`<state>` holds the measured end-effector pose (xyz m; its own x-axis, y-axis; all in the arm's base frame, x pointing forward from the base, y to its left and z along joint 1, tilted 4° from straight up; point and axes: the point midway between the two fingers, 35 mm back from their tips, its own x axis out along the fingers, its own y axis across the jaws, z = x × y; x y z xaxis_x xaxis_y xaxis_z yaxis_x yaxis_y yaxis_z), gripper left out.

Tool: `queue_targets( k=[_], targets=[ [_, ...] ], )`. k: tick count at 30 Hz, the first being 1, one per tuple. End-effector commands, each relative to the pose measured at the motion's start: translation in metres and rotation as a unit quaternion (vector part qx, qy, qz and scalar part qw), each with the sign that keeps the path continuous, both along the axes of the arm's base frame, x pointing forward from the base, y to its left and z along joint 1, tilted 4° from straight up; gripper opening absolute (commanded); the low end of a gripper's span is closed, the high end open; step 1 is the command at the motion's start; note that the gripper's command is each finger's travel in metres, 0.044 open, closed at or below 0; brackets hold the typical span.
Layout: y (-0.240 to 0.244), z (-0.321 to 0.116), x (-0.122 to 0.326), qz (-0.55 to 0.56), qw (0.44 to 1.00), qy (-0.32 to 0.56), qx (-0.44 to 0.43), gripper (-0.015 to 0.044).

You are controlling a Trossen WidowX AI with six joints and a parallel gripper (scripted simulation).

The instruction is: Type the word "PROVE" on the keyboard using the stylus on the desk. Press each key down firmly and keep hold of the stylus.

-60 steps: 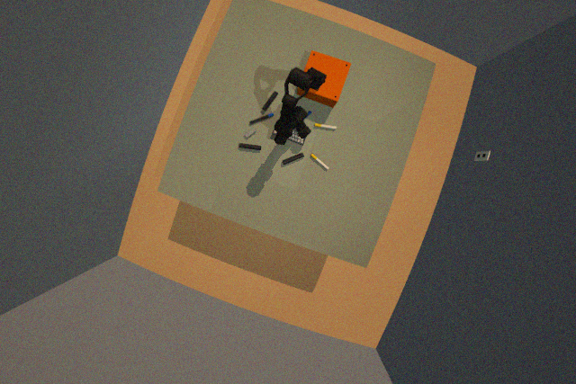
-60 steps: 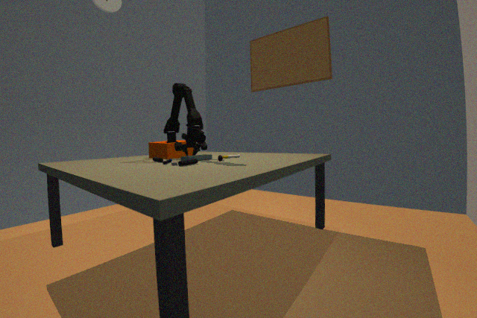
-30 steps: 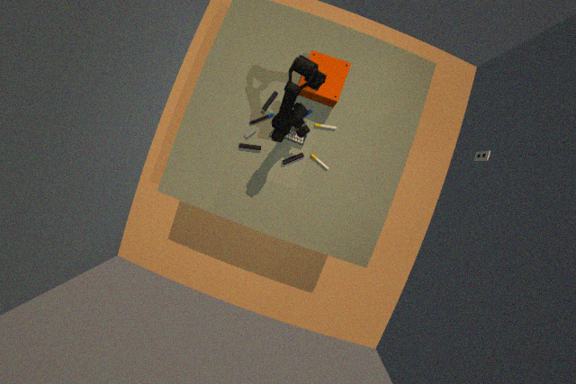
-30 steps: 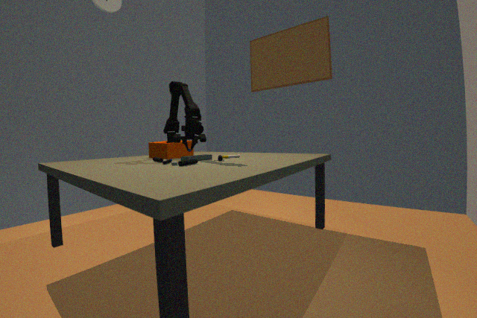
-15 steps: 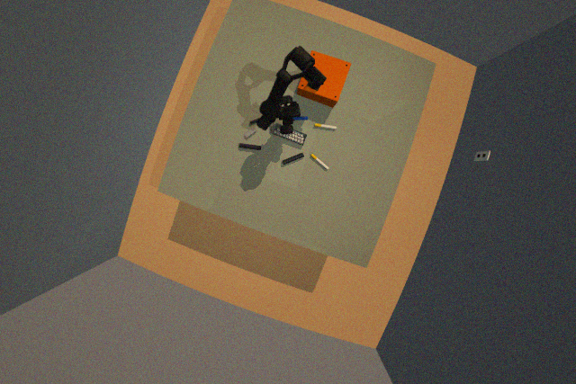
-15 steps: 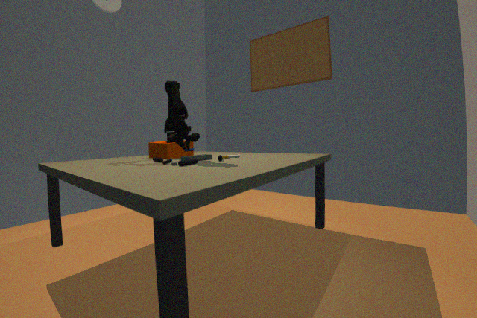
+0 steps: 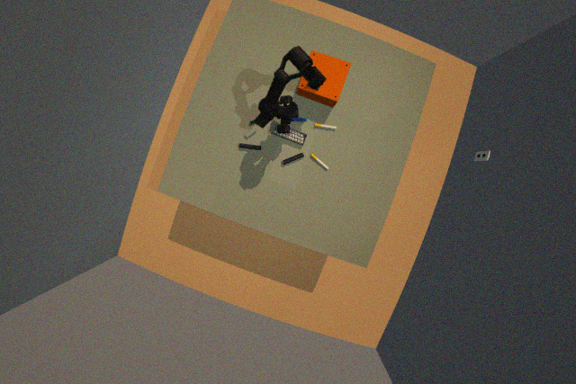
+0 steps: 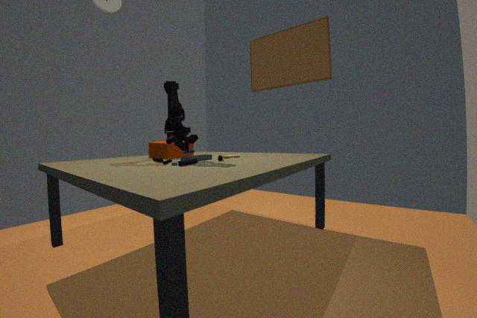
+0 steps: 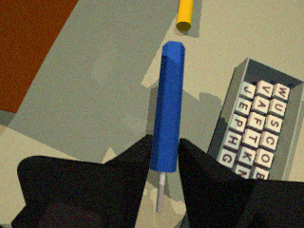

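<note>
My gripper (image 9: 165, 142) is shut on the blue stylus (image 9: 168, 104) (image 7: 300, 120) (image 8: 188, 151), near the lower end of its barrel. The thin grey metal tip (image 9: 161, 192) sticks out past the fingertips in the wrist view. The keyboard (image 9: 273, 71) (image 7: 296, 137) (image 8: 197, 157) is a dark tray with white lettered keys, to the right of the stylus in the wrist view. P, E, V and O show among its keys. R is not visible there. My right finger hides the keyboard's near part. The tip appears left of the keys; its height is hard to judge.
An orange block (image 7: 330, 75) (image 9: 28, 47) stands by the arm. Two yellow-and-white sticks (image 7: 325, 127) (image 7: 319, 162) lie beyond the keyboard. Two black bars (image 7: 249, 146) (image 7: 292, 158) and a small pale piece (image 7: 250, 134) lie nearby.
</note>
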<state>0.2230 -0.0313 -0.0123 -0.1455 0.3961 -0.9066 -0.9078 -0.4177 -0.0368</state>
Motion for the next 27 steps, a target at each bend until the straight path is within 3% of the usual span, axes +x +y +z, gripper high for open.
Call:
queue_targets(
  k=[1, 25, 27],
  targets=[
    [0.001, -0.006, -0.001, -0.002, 1.000, 0.002, 0.002, 0.0000],
    [-0.001, -0.040, 0.000, -0.002, 1.000, 0.002, 0.002, 0.0000],
    [-0.002, -0.038, 0.001, -0.003, 1.000, 0.002, 0.001, 0.0053]
  ],
)
